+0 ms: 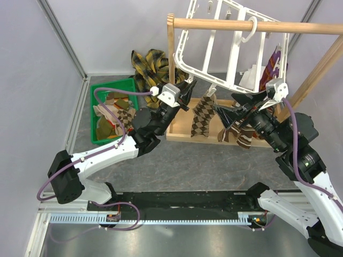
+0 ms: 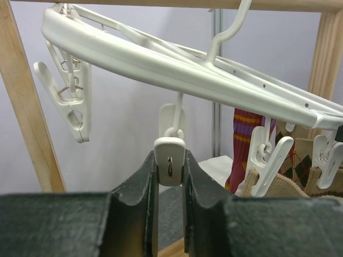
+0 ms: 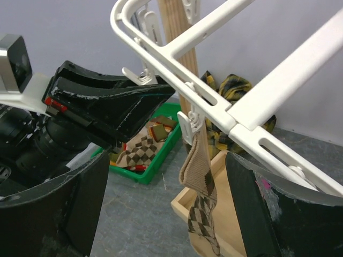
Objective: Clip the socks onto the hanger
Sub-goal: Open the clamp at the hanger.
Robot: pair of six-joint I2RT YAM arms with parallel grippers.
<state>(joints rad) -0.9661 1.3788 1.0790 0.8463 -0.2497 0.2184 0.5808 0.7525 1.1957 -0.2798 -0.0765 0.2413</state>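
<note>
The white hanger hangs tilted from a wooden rod. My left gripper is shut on one of its small white clips, a pad pressing each side; in the top view the left gripper sits under the frame's left edge. My right gripper is open wide. A beige-brown argyle sock dangles from a clip between its fingers without touching them. From above, the right gripper is just right of that sock. More socks hang further right, one striped.
A green bin at the left holds several loose socks. A yellow-black plaid cloth lies behind it. The wooden rack's post, rod and tray stand around the hanger. Grey walls close the left side.
</note>
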